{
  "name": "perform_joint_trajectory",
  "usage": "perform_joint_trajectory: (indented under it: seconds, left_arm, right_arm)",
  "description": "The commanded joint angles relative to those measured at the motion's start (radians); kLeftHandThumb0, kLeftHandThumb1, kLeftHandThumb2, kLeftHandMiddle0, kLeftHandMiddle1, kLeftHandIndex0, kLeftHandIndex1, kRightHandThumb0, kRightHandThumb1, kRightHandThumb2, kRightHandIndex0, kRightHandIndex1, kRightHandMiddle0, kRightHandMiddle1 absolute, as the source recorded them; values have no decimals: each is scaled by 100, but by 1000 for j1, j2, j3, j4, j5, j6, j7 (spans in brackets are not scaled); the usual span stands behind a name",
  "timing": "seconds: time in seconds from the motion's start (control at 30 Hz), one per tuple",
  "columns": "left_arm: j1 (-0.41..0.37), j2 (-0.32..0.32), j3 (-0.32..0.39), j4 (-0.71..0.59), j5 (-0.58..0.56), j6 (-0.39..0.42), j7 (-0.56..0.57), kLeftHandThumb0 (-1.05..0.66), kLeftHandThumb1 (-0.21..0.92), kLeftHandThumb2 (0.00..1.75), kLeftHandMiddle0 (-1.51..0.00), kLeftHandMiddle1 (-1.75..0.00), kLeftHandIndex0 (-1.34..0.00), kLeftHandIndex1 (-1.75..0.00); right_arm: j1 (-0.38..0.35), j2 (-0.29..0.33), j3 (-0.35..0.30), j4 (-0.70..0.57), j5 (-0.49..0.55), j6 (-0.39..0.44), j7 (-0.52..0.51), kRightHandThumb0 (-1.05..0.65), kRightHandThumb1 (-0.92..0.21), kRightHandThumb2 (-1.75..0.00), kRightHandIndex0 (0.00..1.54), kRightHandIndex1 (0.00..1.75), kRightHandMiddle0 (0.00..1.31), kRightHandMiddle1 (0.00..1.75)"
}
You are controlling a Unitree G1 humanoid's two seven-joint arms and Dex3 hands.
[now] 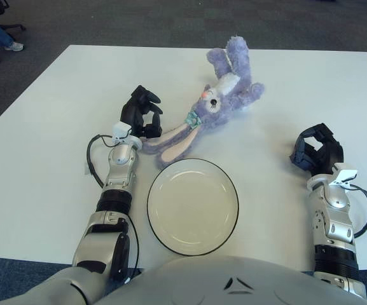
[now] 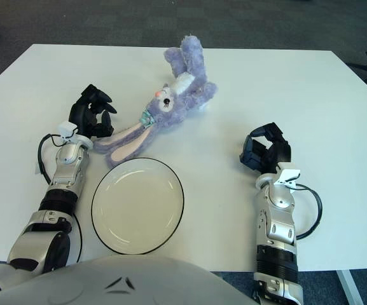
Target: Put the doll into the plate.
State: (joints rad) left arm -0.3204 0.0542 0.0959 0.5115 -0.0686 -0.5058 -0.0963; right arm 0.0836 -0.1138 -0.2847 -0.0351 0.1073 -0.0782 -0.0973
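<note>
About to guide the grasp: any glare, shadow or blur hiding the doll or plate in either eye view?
Left eye view: doll sharp, soft shadow only beneath it; plate evenly lit with a mild sheen, rim clear. Right eye view: the same, left robot hand and right robot hand crisp, no blur.

One doll (image 1: 218,105) lies on the one white table (image 1: 49,114), at twelve o'clock from the one plate (image 1: 193,206). Two hands show: the left hand (image 1: 142,114) and the right hand (image 1: 317,151).
</note>
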Motion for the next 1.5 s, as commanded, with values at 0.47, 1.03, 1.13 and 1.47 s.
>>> perform_joint_trajectory:
  seconds: [0.47,1.03,1.13,1.47]
  left_arm:
    - [71,-32,-9,46,-5,-2,2,-1,31,133,-50,-175,-49,-175]
    - [62,-27,-17,75,4,-58,-9,-1,31,134,-51,-175,-49,-175]
    - [57,-26,-20,90,6,-76,-9,-1,31,134,-51,-175,-49,-175]
    - [42,-36,-25,122,19,-107,9,-1,31,133,-50,-175,-49,-175]
  right_arm:
    - [6,1,3,-82,-115,-69,-86,-40,-59,-97,99,175,40,175]
    - [12,-41,24,-62,-142,-130,-11,-40,-57,-99,94,175,41,175]
    - [10,-40,22,-59,-140,-127,-7,-40,-57,-99,93,175,41,175]
    - [8,-65,25,-63,-157,-122,20,-40,-58,-99,89,175,41,175]
